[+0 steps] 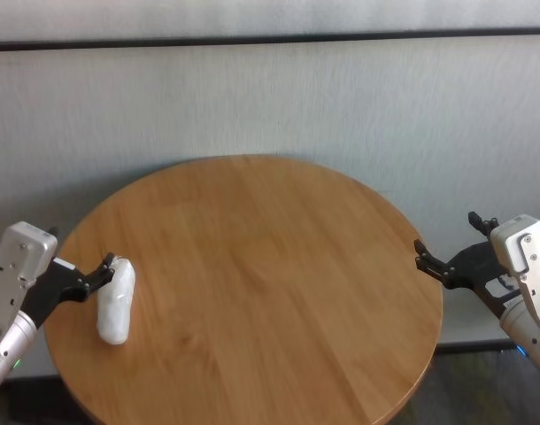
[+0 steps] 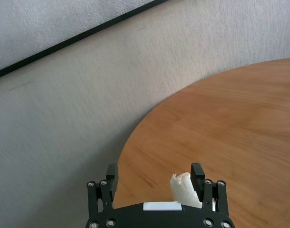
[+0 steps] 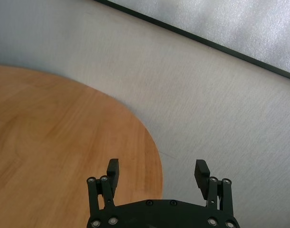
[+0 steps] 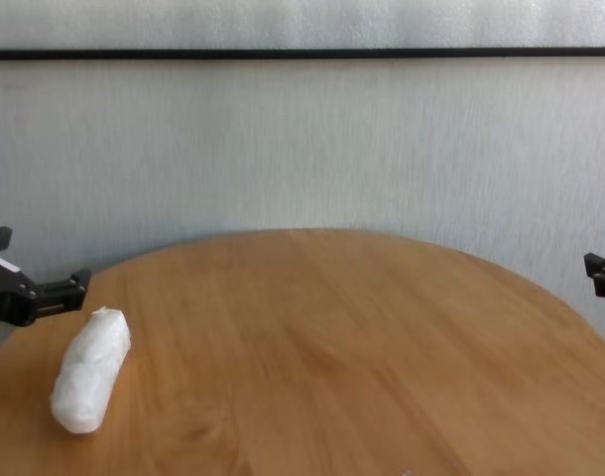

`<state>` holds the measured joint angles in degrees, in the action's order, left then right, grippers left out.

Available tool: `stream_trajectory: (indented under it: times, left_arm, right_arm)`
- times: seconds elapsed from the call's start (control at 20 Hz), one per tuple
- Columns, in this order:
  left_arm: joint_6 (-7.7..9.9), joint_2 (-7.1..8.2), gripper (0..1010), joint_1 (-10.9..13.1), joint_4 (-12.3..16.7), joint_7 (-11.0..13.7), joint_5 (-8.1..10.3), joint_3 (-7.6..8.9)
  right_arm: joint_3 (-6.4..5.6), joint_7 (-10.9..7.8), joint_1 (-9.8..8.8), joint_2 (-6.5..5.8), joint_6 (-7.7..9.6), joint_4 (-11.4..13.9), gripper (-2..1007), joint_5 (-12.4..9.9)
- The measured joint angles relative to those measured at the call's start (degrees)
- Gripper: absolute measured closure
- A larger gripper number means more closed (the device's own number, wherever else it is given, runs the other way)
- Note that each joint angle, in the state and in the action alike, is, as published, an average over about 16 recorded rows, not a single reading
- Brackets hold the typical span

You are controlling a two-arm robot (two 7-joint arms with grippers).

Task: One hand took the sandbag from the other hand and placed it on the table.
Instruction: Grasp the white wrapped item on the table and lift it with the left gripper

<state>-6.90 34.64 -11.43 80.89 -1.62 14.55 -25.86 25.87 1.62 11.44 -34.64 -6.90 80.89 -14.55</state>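
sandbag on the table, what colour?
White, crinkly-looking sandbag; lies on the light-brown wooden table. Chest view shows it best.

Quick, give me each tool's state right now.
Left tool: open, holding nothing; the sandbag lies on the table beside one finger.
Right tool: open, empty, at the table's right edge.

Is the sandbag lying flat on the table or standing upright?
Lying flat: the sandbag rests lengthwise on the table by its left edge.
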Motion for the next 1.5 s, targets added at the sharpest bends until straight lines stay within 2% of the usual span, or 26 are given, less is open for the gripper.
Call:
stream_trajectory:
  times: [1.5]
  left_arm:
    - [0.00, 0.00, 10, 0.00, 0.00, 0.00, 0.00, 0.00]
  right_arm:
    - [0.00, 0.00, 0.00, 0.00, 0.00, 0.00, 4, 0.00]
